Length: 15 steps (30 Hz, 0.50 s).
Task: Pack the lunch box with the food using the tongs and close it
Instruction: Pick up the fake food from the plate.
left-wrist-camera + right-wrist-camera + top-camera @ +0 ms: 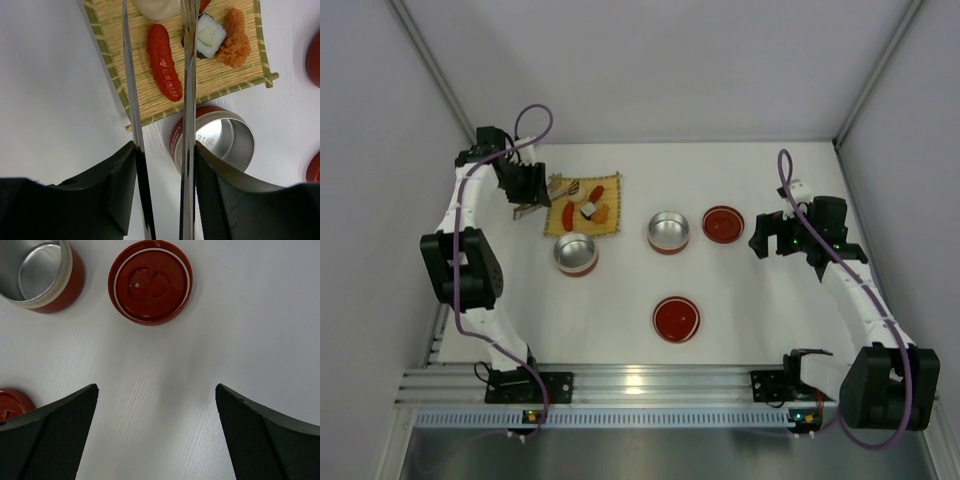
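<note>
My left gripper (165, 147) is shut on the tongs (129, 75), one finger pressing each silvery arm. The two arms stand apart and reach over the yellow mat (220, 85). The food lies on the mat: a long red piece (164, 62) between the arms, a black-and-white roll (210, 36) just right of the right arm, an orange piece (234, 42) and a whitish ball (157, 7). An open red lunch box (227, 142) with a steel inside stands just near of the mat. My right gripper (156, 400) hangs open over bare table.
A second open steel-lined container (669, 232) stands mid-table, with a red lid (723, 224) to its right and another red lid (676, 319) nearer the front. White walls close in the left, right and back sides.
</note>
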{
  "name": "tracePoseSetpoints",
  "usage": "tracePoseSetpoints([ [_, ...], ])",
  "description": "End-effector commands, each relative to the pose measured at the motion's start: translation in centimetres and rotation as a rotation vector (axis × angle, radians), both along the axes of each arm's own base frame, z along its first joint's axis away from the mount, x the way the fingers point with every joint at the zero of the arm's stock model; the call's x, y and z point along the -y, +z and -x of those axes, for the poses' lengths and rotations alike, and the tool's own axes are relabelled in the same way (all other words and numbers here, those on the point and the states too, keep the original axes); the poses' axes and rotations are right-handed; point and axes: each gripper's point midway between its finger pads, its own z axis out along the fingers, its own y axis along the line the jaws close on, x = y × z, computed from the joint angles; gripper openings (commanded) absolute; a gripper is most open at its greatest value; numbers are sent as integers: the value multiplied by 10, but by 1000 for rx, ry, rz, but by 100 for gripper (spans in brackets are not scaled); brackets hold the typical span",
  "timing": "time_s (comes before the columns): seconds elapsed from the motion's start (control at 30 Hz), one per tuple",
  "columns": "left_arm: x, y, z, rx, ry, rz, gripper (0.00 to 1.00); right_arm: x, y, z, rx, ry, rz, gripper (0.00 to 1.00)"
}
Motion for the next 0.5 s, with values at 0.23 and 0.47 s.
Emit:
tracePoseSetpoints([
  [0.23, 11, -1, -16, 33, -43, 30, 53, -1, 8, -7, 17, 12, 11, 99],
  [0.47, 17, -15, -20, 7, -48, 31, 54, -1, 7, -7, 14, 14, 15, 99],
])
